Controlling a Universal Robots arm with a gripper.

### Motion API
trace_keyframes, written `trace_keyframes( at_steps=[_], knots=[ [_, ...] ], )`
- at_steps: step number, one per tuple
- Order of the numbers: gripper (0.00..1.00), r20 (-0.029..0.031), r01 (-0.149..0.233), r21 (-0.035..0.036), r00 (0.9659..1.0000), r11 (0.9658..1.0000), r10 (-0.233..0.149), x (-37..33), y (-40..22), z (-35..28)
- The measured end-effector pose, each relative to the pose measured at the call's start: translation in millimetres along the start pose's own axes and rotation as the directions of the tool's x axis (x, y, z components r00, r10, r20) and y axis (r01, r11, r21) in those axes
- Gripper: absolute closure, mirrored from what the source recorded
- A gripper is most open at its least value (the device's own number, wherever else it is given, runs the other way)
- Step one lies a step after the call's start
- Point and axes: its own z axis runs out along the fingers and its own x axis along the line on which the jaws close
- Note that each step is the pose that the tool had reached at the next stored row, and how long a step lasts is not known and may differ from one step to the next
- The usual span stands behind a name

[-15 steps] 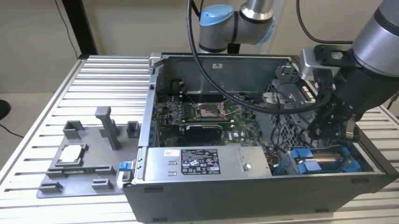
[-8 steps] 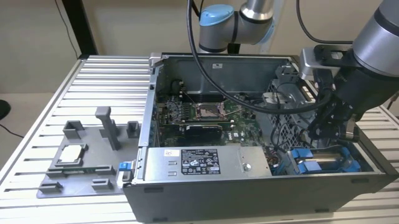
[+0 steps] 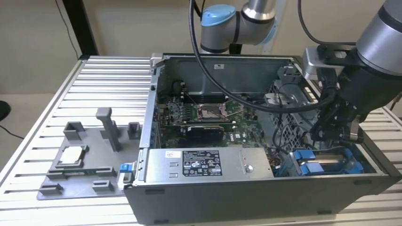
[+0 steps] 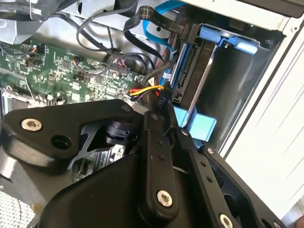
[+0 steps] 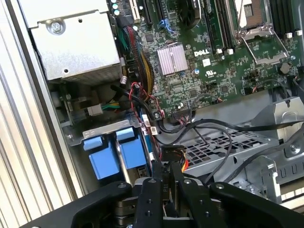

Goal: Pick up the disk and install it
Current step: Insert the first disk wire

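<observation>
— Where's the disk (image 3: 325,162)?
— On edge in the drive bay at a corner of the open computer case (image 3: 251,197), on the exterior view's right, near the power supply (image 3: 207,162).
— How does it look?
— In the first wrist view it shows a thin silver-grey metal edge in a blue plastic bracket (image 5: 116,154) with squarish tabs.
— And the gripper (image 5: 167,172)?
— It hangs just over the bay. Its fingers are close together, clamped on a black power connector (image 5: 173,154) with red, yellow and black wires.
— Any room to move?
— It's tight. The side wall (image 4: 256,104) runs close beside the disk. Cables (image 5: 142,102) crowd the other side, between the bay and the motherboard (image 5: 204,71). The case is open on top, with free space over the motherboard.
</observation>
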Motion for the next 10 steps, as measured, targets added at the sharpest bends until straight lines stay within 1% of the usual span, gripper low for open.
trace_keyframes(
  at_steps=[8,9,10],
  knots=[
    [1.00,-0.0004,0.000,0.0001,1.0000,1.0000,0.000,0.0,0.0,0.0],
    [1.00,-0.0015,0.000,0.0004,1.0000,1.0000,0.000,-0.1,0.0,0.0],
    [1.00,-0.0059,0.000,0.0014,1.0000,1.0000,0.000,-0.2,0.0,0.0]
  ],
)
